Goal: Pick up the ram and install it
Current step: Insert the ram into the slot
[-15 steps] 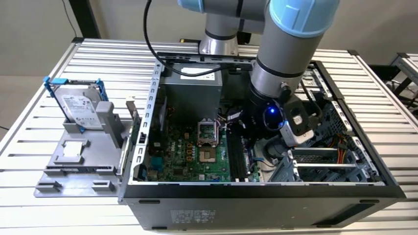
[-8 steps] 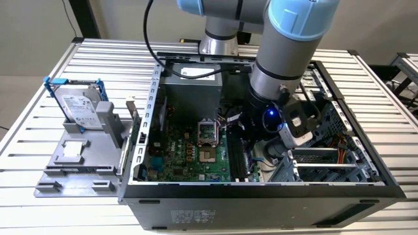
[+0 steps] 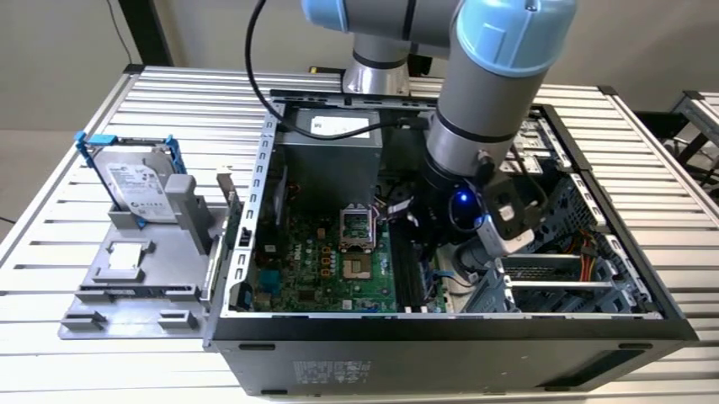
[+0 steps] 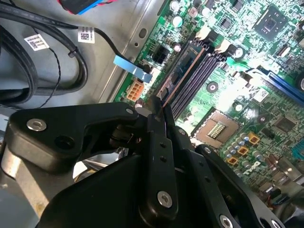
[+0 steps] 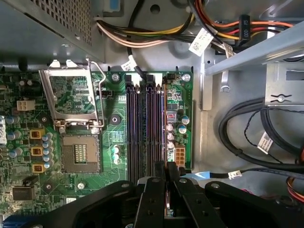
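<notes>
Big picture first: slatted table point(image 3: 663, 168), open computer case point(image 3: 450, 332) lying on it, arm point(image 3: 494, 93) reaching down near the middle of the case. Blue-framed hard drive point(image 3: 141, 181) parked upright outside the case, well apart, no part of this.

Down inside, in both wrist views: green motherboard point(image 5: 114, 142), processor socket point(image 5: 78, 154) to one side, the row of long dark slots point(image 5: 142, 128) dead ahead. Gripper point(image 5: 166, 178) closed to a narrow slit, pinching one end of the ram point(image 5: 165, 123) — seen edge-on as a thin brownish line running along the outermost slot, the one nearest the board's edge. Same story in the second wrist view: gripper point(image 4: 159, 107) clamped, ram point(image 4: 178, 71) stretched out over that slot toward the white end latches point(image 4: 204, 32). Seated or just resting on top? Cannot tell from here.

To do this well, by the look of it: keep the stick square to the slot, press straight down, no twist, both ends level.

Room is tight on the outer side — orange-tan connector point(image 5: 179, 154) just beside the fingers, metal chassis wall point(image 5: 202, 95) near, black cables point(image 5: 247, 137) beyond. More freedom over the neighbouring slots.
</notes>
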